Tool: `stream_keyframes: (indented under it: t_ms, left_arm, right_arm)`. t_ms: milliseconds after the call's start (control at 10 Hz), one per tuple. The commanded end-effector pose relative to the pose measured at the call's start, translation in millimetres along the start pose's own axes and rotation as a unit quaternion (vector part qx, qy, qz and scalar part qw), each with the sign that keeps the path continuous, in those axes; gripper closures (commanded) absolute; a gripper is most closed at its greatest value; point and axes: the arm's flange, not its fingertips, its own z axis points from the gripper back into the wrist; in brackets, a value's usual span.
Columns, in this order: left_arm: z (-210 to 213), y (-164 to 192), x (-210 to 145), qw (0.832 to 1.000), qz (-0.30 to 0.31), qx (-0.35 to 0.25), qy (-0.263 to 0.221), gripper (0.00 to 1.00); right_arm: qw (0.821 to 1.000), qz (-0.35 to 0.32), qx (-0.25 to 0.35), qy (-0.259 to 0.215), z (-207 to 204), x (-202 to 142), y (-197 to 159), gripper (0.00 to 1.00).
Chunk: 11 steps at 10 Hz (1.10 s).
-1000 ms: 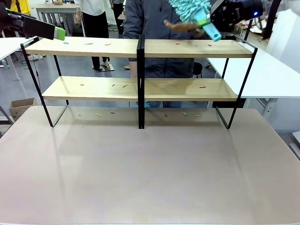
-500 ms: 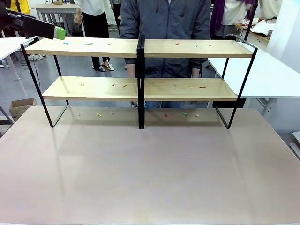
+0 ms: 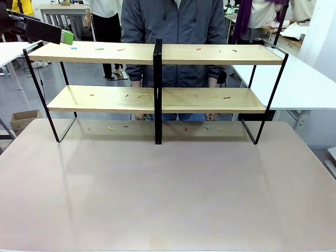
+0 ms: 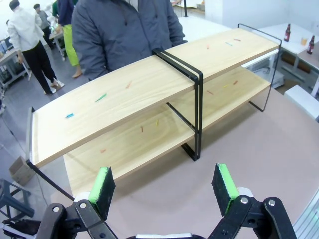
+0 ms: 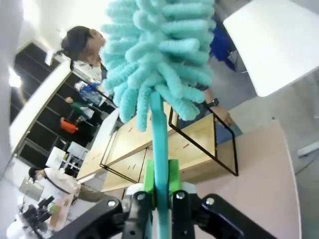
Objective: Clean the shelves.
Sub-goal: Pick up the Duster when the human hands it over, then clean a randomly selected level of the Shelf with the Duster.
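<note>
shelves (image 3: 157,89) stand upright at the far side of the counter (image 3: 168,199), long axis running left-right along its far edge, open front facing the robot, black central upright (image 3: 157,92) about mid-picture. two tiers, two light wood boards each side of the upright. in the left wrist view the rack runs diagonally from lower left to upper right. contents: small coloured bits (image 3: 99,49) scattered on all four boards, a blue, a green and an orange one on the upper left board, a few red ones on the upper right, more on both lower boards, and some lying on the counter under the lower tier. person (image 3: 173,26) in a dark jacket stands right behind the rack near the middle, hands down behind the lower boards. left end effector (image 4: 163,174) spread wide, green pads well apart, nothing between them, hovering up by the rack's upper left end in the front view. right end effector (image 5: 160,180) closed tight on the teal handle of a duster (image 5: 159,55), handle rising straight out from between the pads, fluffy teal head at the far end; shelves show beyond it, lower, apart from the duster.
</note>
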Motion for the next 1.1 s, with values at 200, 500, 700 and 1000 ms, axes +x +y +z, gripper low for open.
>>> stream_keyframes:
  t_ms: [200,500,700,1000]
  left_arm:
    - [-0.5,0.8,-0.9,1.000,0.002,-0.001,-0.002,0.00]
    - [-0.5,0.8,-0.9,1.000,0.002,-0.001,-0.002,0.00]
    - [-0.5,0.8,-0.9,1.000,0.002,-0.001,-0.002,0.00]
    - [-0.5,0.8,-0.9,1.000,0.002,-0.001,-0.002,0.00]
  right_arm:
    - [0.999,0.008,0.044,0.016,-4.8,21.3,23.3,1.00]
    - [0.999,0.008,0.044,0.016,-4.8,21.3,23.3,1.00]
    - [0.999,0.008,0.044,0.016,-4.8,21.3,23.3,1.00]
    - [0.999,0.008,0.044,0.016,-4.8,21.3,23.3,1.00]
